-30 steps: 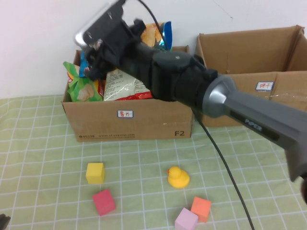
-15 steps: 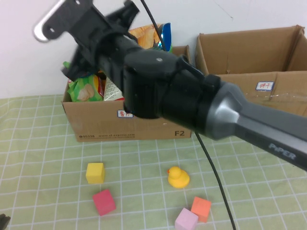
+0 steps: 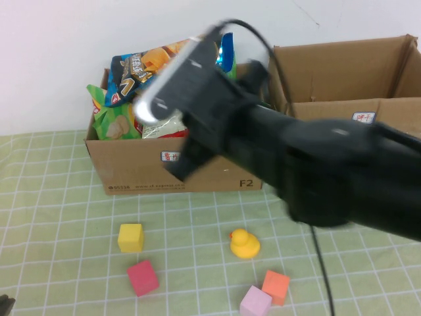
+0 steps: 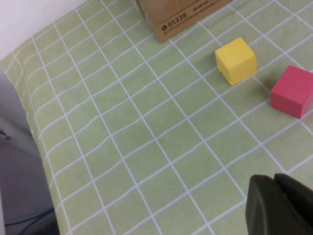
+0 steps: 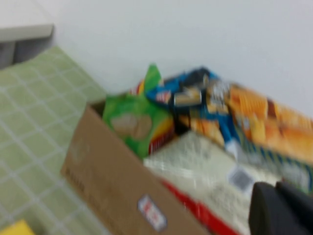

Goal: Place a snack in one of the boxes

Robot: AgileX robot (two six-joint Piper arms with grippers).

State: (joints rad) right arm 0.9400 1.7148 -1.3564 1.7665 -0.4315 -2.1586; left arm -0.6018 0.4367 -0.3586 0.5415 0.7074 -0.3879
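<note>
The left cardboard box [image 3: 131,164] is heaped with snacks. A blue and orange chip bag [image 3: 141,62] lies across the top, with a green bag [image 3: 112,122] and a white bag [image 3: 161,125] under it. The right box [image 3: 342,72] stands open beside it. My right arm [image 3: 276,151] is a blur in front of both boxes. In the right wrist view my right gripper [image 5: 281,210] is shut on nothing, above the white bag [image 5: 205,166], near the green bag [image 5: 129,122] and the chip bag [image 5: 244,117]. My left gripper [image 4: 281,205] hangs shut over the tablecloth at the near left.
On the green checked cloth in front of the boxes lie a yellow block [image 3: 131,237], a red block [image 3: 142,277], a yellow duck [image 3: 244,243], an orange block [image 3: 275,286] and a purple block [image 3: 255,303]. The left wrist view shows the yellow block [image 4: 236,60] and the red block [image 4: 292,91].
My right gripper has gone from open to shut and drawn back from above the left box toward the camera. The blue and orange chip bag now shows lying on the heap.
</note>
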